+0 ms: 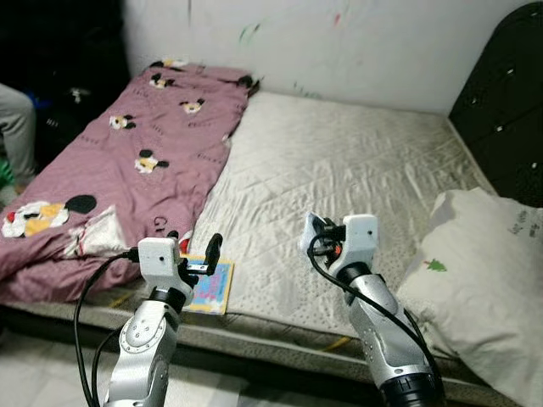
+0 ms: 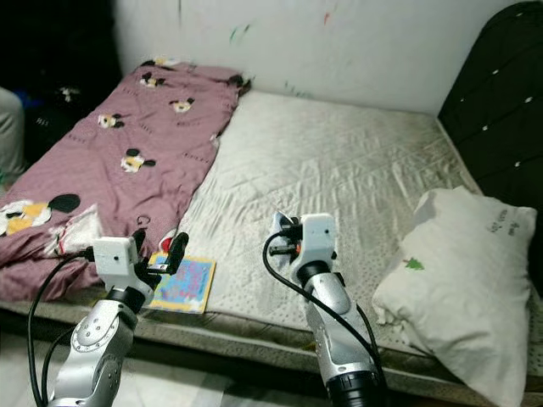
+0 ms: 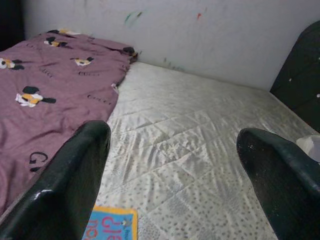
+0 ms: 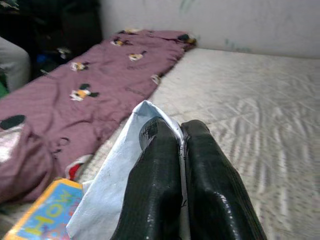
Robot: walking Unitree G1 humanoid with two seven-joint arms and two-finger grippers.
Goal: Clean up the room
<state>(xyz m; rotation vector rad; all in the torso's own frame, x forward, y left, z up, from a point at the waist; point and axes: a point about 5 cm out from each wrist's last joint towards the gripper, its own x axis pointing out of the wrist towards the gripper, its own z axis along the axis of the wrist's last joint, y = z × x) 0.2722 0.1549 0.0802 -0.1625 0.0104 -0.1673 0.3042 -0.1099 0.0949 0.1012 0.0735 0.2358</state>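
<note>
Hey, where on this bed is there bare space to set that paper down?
The widest free patch is the bare mattress, between the pink blanket and the white pillow. The near left edge is crowded: a colourful book lies beside the open left gripper. The right gripper is shut on the paper.

A pale wall (image 1: 356, 42) (paint-smudged) backs the bare mattress (image 1: 339, 178) — dark headboard (image 1: 505, 102) beside it.

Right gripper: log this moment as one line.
right gripper: shut on pale sheet | left gripper: open over bed edge | book: on mattress
</note>
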